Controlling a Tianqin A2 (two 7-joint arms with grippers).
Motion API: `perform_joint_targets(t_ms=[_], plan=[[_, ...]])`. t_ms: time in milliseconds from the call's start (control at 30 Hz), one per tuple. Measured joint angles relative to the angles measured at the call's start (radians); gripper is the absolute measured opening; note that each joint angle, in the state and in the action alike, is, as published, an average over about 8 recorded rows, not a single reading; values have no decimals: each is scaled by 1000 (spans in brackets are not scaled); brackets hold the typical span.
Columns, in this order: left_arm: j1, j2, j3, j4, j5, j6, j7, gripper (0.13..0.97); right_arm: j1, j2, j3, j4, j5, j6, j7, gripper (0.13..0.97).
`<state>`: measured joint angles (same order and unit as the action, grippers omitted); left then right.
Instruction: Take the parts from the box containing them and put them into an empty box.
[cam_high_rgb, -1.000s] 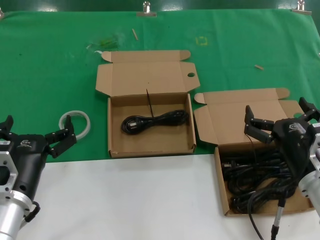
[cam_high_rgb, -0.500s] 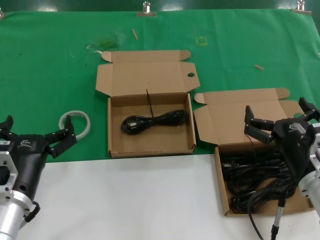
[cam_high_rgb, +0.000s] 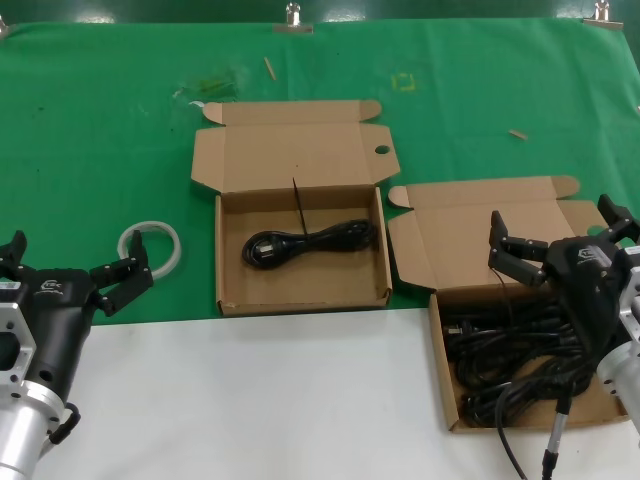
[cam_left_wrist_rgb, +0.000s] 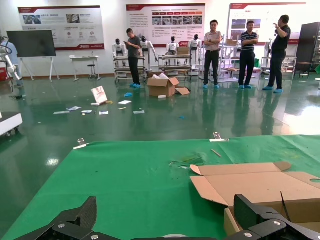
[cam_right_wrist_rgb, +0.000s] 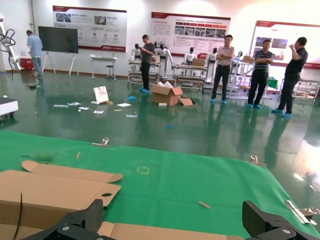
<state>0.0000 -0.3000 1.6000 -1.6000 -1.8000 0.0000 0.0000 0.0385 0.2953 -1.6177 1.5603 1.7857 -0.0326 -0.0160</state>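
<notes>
Centre carton (cam_high_rgb: 300, 245): lid open, contains 1 black cord (cam_high_rgb: 308, 243). Lower-right carton (cam_high_rgb: 448, 380): lid open, filled with tangled cords (cam_high_rgb: 510, 360). Right gripper (cam_high_rgb: 556, 236) above it, jaws wide, empty. Left gripper (cam_high_rgb: 62, 268) at lower left, jaws wide, empty, beside white ring (cam_high_rgb: 150, 248).

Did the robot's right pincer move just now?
No. The right pincer sits at the same spot over the full box's open lid as before, fingers spread open.

Head camera downward; 2 wrist cameras horizontal, hallward.
</notes>
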Motion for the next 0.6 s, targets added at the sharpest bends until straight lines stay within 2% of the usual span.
perform_joint_targets(t_ms=[600], plan=[[0,0,0,0,0,0,0,966,0,0,0,0,0,0,0,966]])
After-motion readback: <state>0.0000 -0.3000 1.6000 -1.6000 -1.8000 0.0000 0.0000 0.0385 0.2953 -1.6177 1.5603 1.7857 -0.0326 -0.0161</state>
